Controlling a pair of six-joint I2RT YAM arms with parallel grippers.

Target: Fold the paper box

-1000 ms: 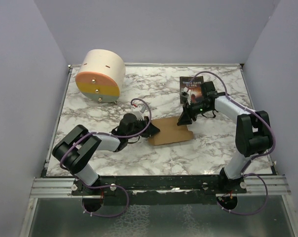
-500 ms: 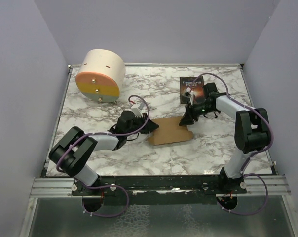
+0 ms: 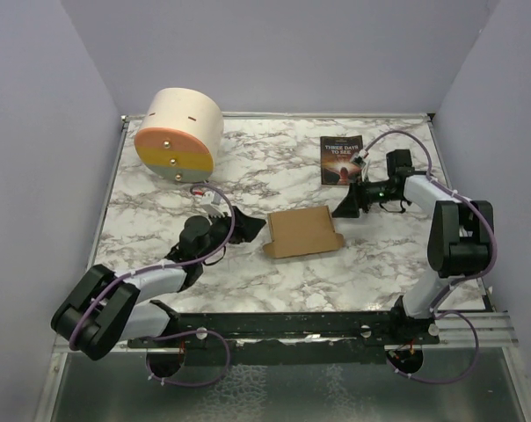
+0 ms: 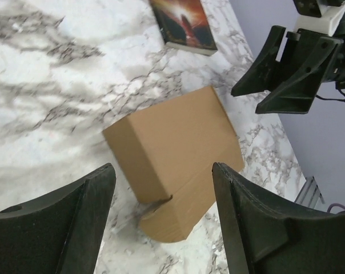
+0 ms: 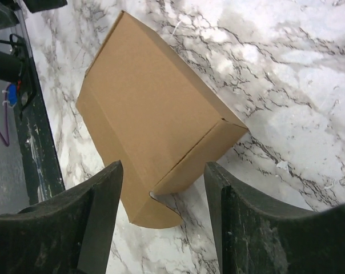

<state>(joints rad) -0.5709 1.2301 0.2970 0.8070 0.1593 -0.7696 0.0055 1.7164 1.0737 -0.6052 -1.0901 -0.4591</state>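
Note:
The paper box (image 3: 302,232) is plain brown cardboard, folded into a flat closed shape, lying on the marble table between both arms. A rounded flap sticks out at each near corner of the paper box (image 4: 178,154). My left gripper (image 3: 246,225) is open just left of it, touching nothing; in its wrist view the left gripper (image 4: 163,171) frames the box's near corner. My right gripper (image 3: 343,209) is open just right of the box, apart from it. In the right wrist view the paper box (image 5: 155,131) lies beyond the empty right gripper (image 5: 163,166).
A big cream cylinder (image 3: 179,134) with an orange-yellow face stands at the back left. A dark-covered book (image 3: 340,159) lies at the back right, close behind the right gripper. The black rail (image 3: 283,323) runs along the near edge; grey walls close the sides.
Both grippers opened and drew back from the box: the left one to the left and nearer, the right one to the right. The box now lies free on the table.

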